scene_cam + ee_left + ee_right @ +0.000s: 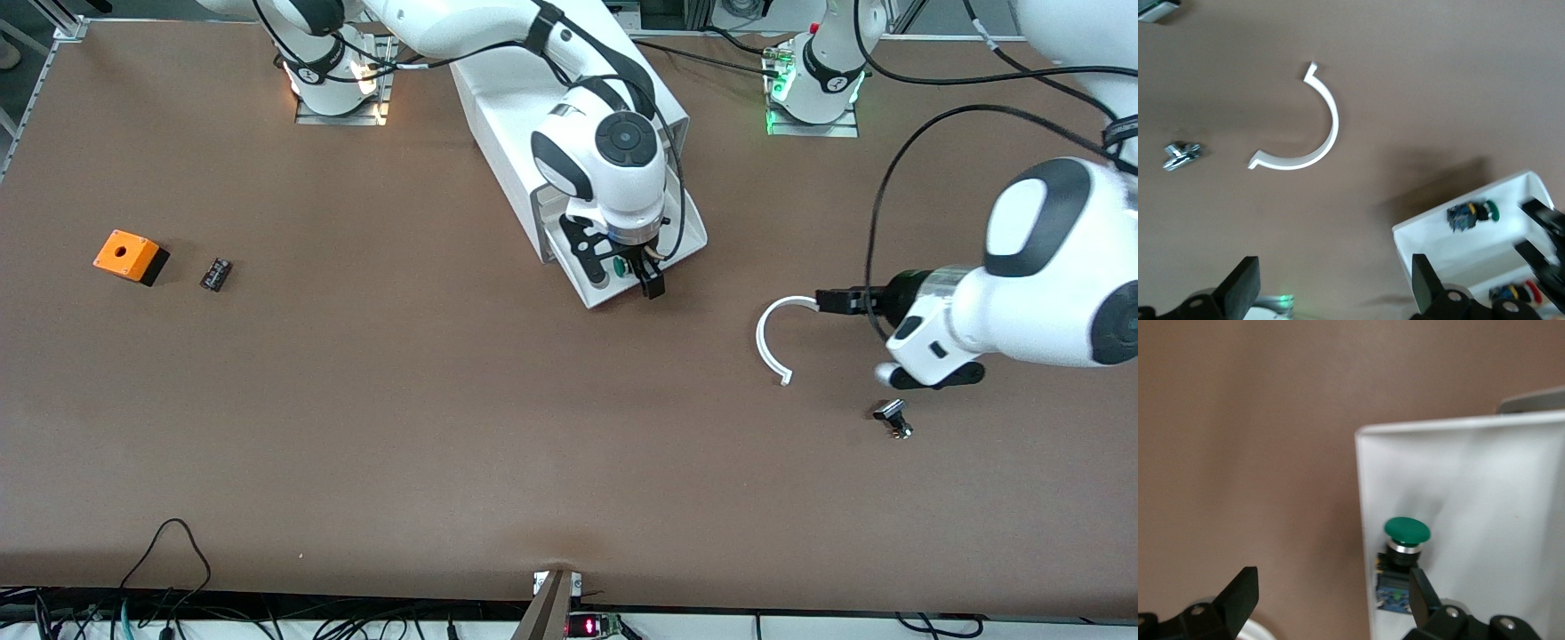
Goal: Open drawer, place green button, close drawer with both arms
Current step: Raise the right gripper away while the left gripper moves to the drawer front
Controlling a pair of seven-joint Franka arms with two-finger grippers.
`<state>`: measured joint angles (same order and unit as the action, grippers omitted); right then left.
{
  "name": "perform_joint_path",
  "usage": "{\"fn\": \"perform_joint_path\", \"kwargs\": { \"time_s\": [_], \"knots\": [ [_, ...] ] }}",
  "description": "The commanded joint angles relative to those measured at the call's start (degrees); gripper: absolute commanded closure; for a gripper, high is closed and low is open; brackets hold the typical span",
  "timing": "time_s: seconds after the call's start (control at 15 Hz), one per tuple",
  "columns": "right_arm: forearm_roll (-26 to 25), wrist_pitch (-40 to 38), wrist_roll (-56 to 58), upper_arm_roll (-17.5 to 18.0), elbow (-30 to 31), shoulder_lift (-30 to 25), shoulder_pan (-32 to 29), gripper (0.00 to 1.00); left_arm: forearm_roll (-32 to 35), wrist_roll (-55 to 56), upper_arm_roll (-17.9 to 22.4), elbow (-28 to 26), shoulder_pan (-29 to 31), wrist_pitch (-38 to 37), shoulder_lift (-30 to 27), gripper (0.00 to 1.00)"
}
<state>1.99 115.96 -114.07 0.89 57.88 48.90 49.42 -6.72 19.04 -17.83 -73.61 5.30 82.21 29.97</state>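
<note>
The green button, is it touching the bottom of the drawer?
Touching. In the left wrist view the button lies on its side on the open drawer's white floor, with no gap under it.

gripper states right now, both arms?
Left gripper: open, holding nothing, over the table by the white curved piece.
Right gripper: open, over the open drawer; button lies in it, released.

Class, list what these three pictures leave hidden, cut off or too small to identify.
- Front view: the right pincer and wrist cover part of the open drawer and button.
- Right wrist view: a pincer finger hides part of the button's body.
- Front view: small black part too small to identify.
</note>
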Motion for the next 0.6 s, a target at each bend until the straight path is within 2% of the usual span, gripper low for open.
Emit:
{"fn": "perform_joint_path", "kwargs": {
  "time_s": [0.0,0.13,0.27,0.4,0.53],
  "knots": [
    [0.21,-2.84,3.40,0.78,0.75,-4.24,-3.70,0.00,1.80,5.38,-0.45,-5.13,-1.26,6.27,-1.23,0.00],
    [0.04,-6.61,5.51,0.69,0.75,-6.09,-6.17,0.00,2.06,8.98,-0.45,-10.12,-3.62,12.94,-2.46,0.02],
    [0.47,-9.77,11.38,0.95,0.75,-8.02,-9.41,0.00,2.76,11.88,-0.71,-17.58,-4.25,21.81,-4.65,0.02],
    [3.53,-13.03,19.02,1.04,0.75,-9.08,-13.11,0.00,2.85,15.13,-0.80,-23.75,-6.43,29.29,-6.24,0.02],
    [6.35,-14.97,26.48,0.87,0.75,-11.01,-17.41,0.00,2.94,22.32,-0.80,-27.71,-9.51,34.22,-6.33,0.07]
  ]
}}
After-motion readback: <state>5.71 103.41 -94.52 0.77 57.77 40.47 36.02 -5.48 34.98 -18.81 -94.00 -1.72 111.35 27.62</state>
